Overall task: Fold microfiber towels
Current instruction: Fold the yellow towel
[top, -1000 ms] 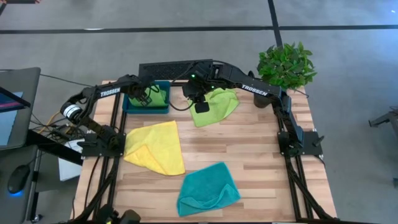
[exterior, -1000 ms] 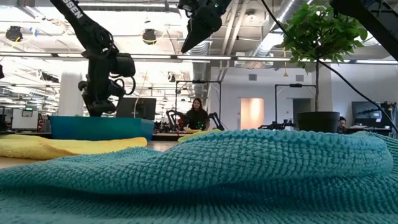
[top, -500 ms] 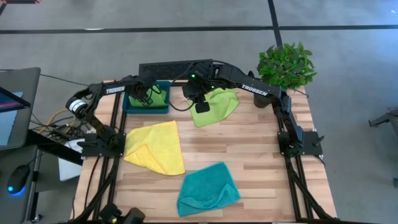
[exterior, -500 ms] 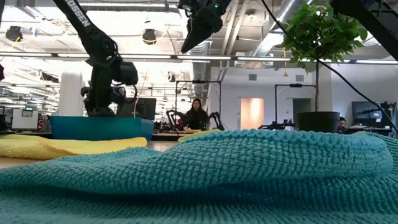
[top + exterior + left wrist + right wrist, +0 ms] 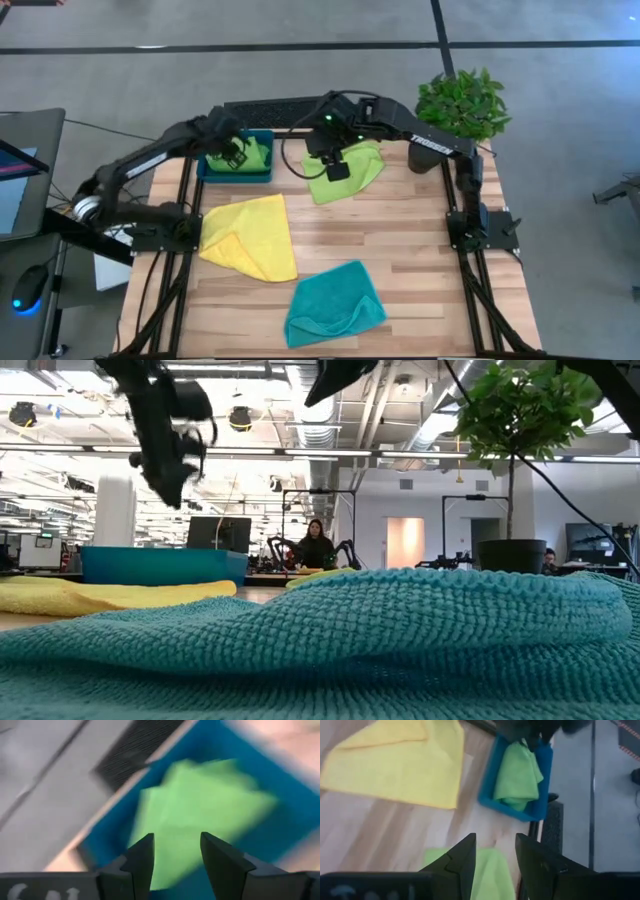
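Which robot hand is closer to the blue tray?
The left one. The left gripper hangs open right above the blue tray, over the green towel lying in it. The right gripper is off to the side, above the other green towel on the table.

A potted plant [image 5: 460, 103] stands far from a blue tray [image 5: 210, 167].

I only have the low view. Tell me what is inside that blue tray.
Observer: A folded lime green towel lies in the blue tray.
Operator: Report the left gripper.
Observer: The left gripper is above that towel, fingers open, holding nothing.
Operator: Now give me the right gripper.
Observer: The right gripper is open and empty over the second lime green towel, which lies unfolded on the table beside the tray.
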